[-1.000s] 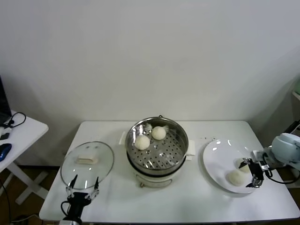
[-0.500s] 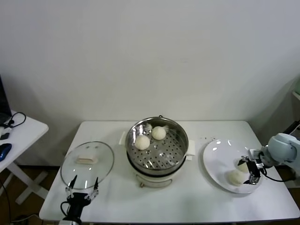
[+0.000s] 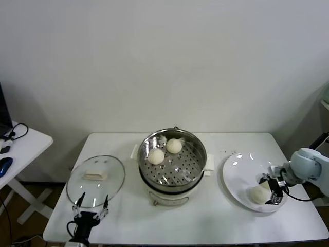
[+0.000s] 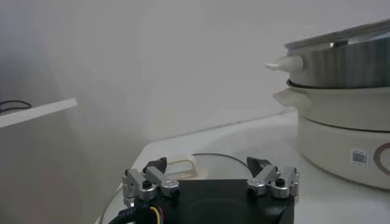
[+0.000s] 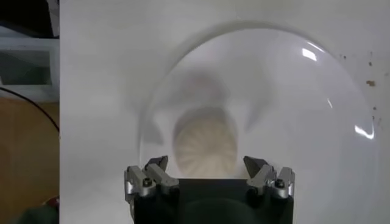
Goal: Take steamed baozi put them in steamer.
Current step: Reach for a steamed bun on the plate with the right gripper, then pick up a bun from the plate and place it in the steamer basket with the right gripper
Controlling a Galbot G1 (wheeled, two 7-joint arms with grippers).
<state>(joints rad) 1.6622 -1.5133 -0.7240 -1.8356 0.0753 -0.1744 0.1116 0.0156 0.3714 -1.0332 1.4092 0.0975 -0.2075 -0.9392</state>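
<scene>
The steamer [image 3: 172, 167] stands mid-table with two steamed baozi [image 3: 156, 156] [image 3: 174, 146] on its perforated tray. A third baozi [image 3: 258, 194] lies on the white plate [image 3: 239, 177] at the right. My right gripper [image 3: 272, 189] hangs open right over the plate, next to that bun, and covers where the other plate bun lay. In the right wrist view one baozi [image 5: 205, 145] sits just ahead of the open right gripper [image 5: 207, 163], centred between its fingers. My left gripper [image 3: 90, 206] is open and empty at the front left.
A round glass lid [image 3: 95, 180] with a white handle lies left of the steamer; in the left wrist view it [image 4: 201, 162] is just ahead of the left gripper [image 4: 207, 164], with the steamer [image 4: 347, 109] beyond. A side table [image 3: 20, 146] stands far left.
My right gripper has moved left from the plate's right rim to over the buns on the plate. The left arm has not moved.
</scene>
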